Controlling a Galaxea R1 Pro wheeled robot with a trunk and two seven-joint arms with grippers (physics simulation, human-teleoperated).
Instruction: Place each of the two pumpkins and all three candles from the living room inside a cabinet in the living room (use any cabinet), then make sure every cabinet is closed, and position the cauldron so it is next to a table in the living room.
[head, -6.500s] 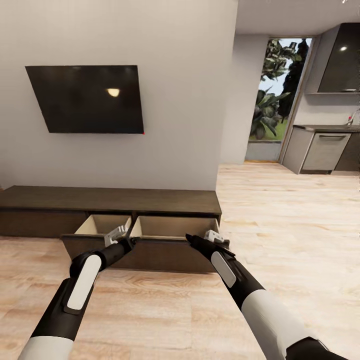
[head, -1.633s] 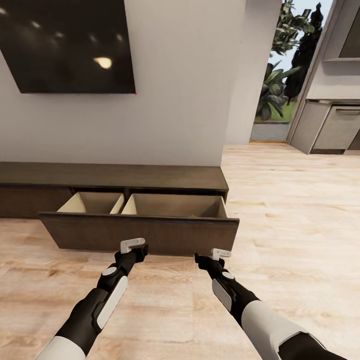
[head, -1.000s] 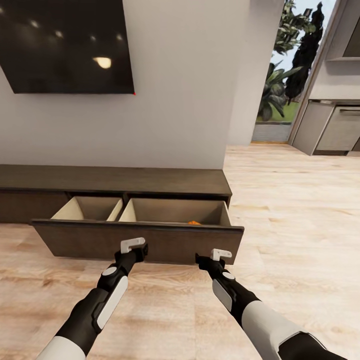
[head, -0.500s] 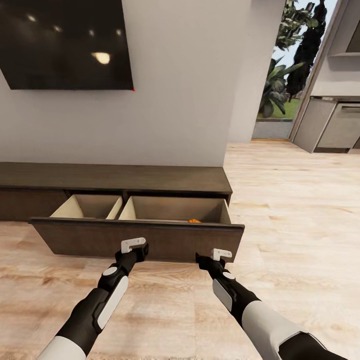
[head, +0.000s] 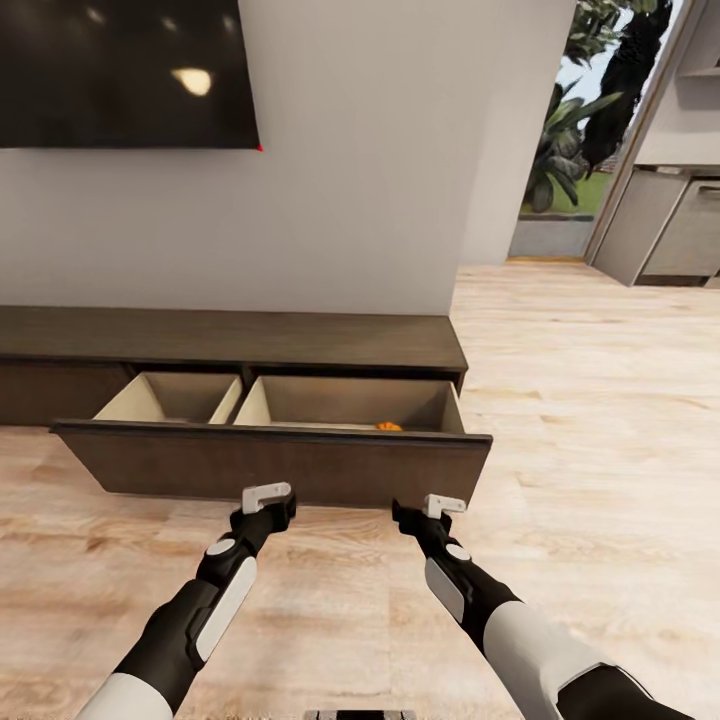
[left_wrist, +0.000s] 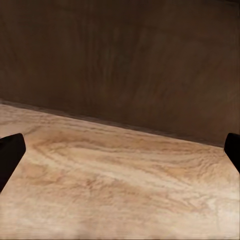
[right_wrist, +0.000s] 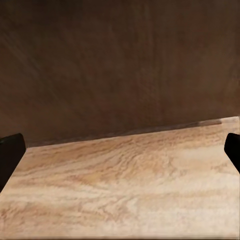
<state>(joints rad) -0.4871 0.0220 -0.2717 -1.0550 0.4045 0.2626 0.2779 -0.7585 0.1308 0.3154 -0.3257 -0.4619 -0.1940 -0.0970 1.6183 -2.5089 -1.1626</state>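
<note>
Arms reach forward, end effectors spread before the cabinet (head: 240, 340) drawer front (head: 270, 465).

Cabinet (head: 230, 340) — long low unit against the wall, one two-compartment drawer pulled out, tops open to reach from above.
Drawer front (head: 270, 465) — one broad dark panel, upright, blocking any level approach from the floor side.
Left gripper (head: 268, 497) and right gripper (head: 443, 505) — near that panel, fingers spread wide, bare floor (head: 560, 420) beneath.
Pumpkin (head: 388, 426) — occupies the right compartment's near edge; the left compartment is unobstructed where visible.
</note>
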